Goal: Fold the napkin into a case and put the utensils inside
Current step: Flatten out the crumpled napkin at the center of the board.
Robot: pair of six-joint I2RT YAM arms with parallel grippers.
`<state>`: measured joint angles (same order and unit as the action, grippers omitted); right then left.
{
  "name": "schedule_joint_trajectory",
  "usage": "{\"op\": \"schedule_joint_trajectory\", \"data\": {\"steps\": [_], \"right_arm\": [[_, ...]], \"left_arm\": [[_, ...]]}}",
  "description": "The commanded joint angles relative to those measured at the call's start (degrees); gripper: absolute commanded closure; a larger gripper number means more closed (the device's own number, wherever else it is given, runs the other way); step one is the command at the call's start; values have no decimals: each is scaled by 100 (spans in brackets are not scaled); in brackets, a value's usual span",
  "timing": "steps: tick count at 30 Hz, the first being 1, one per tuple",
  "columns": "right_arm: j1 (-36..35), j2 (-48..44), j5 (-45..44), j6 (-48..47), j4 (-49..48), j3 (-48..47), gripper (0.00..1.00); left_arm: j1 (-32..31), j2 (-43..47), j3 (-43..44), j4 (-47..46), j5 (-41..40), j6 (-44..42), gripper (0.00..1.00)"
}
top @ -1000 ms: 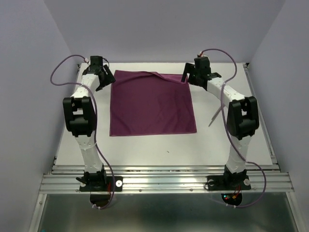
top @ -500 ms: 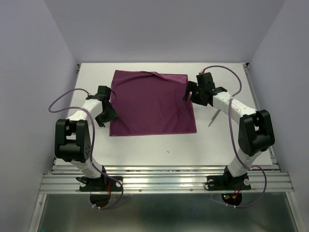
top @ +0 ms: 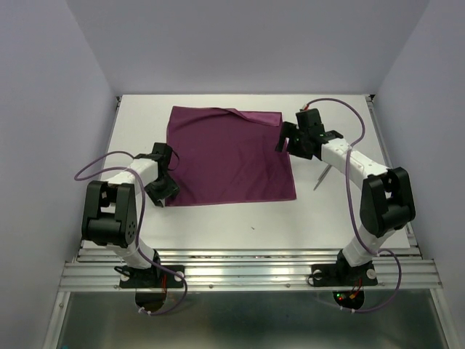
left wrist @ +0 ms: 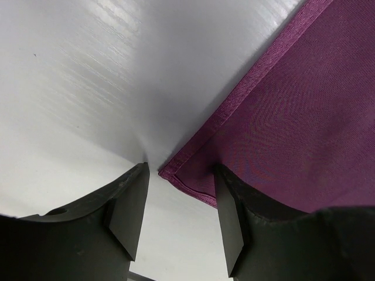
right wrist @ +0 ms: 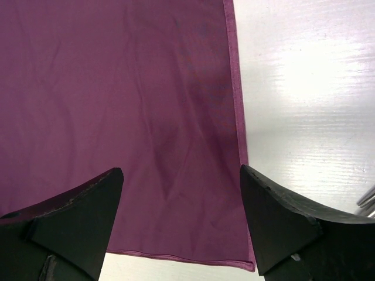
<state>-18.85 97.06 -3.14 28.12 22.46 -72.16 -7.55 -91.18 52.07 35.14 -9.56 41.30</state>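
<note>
The plum-purple napkin [top: 229, 156] lies spread flat on the white table, with a small fold on its far edge. My left gripper [top: 163, 190] is open and low at the napkin's near-left corner. In the left wrist view that corner [left wrist: 181, 178] lies between the two fingers [left wrist: 126, 205] of the gripper [left wrist: 179, 225]. My right gripper [top: 287, 145] is open wide above the napkin's right edge [right wrist: 234, 88], with its near-right corner showing in the right wrist view [right wrist: 179, 228]. The silver utensils [top: 320, 177] lie right of the napkin; a tip shows at the frame edge [right wrist: 368, 202]. No case is formed.
The white table [top: 247, 218] has a metal rail along its near edge [top: 247, 273]. Pale walls close in the left, right and back. The right arm's forearm [top: 349, 163] passes over the area beside the utensils.
Both grippers came from the napkin's far corners toward me. In the last half second the left gripper slid to the near-left corner; the right arm stayed almost still.
</note>
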Motion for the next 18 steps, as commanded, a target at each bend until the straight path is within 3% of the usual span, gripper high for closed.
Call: {"op": "schedule_joint_trajectory", "data": {"steps": [1, 8, 12, 14, 18], "right_arm": [[-66, -205, 6, 1, 57, -52, 15], [-66, -266, -38, -17, 232, -17, 15], [-119, -363, -143, -26, 452, 114, 16], [-119, -450, -135, 18, 619, 246, 16], [-119, -644, -56, 220, 909, 702, 21]], "left_arm": [[-36, 126, -180, 126, -81, 159, 41], [-36, -207, -101, -165, 51, 63, 63], [-36, -173, -22, -165, 77, 19, 93], [-45, -59, 83, -77, 86, -17, 100], [-36, 144, 277, 142, 69, -122, 100]]}}
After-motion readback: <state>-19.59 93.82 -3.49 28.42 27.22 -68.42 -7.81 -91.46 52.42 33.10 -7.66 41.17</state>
